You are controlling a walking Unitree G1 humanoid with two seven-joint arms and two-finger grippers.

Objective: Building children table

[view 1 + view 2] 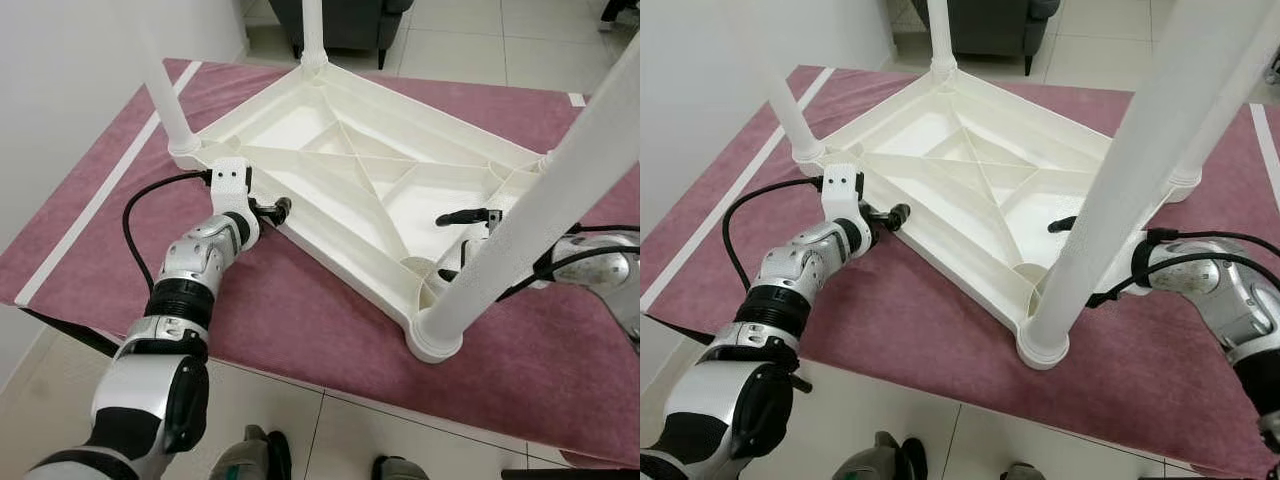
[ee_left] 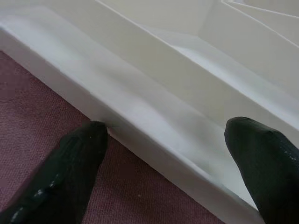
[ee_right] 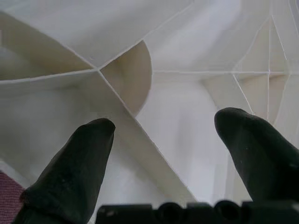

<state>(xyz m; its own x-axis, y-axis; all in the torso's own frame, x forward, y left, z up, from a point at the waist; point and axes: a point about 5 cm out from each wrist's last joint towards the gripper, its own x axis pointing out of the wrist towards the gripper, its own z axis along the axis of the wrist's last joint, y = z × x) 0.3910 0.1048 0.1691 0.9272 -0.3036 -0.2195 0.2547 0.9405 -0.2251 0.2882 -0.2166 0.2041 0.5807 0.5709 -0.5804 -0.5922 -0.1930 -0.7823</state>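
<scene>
Likely a home living room, tiled floor point(image 1: 450, 30), maroon cloth over a work table, dark armchair point(image 1: 350, 22), white wall point(image 1: 70, 90)

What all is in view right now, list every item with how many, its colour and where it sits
Table top: one, white, upside down on the cloth, ribbed underside up.
Table legs: four, white, standing up from the corners.
Cloth over the work table: one, dusty pink with a white stripe, under the table top.
Armchair: one, dark grey, on the tiled floor beyond the cloth.
Left gripper: black fingers open astride the table top's near-left rim.
Right gripper: black fingers open over the ribs inside the table top, near the front leg.
</scene>
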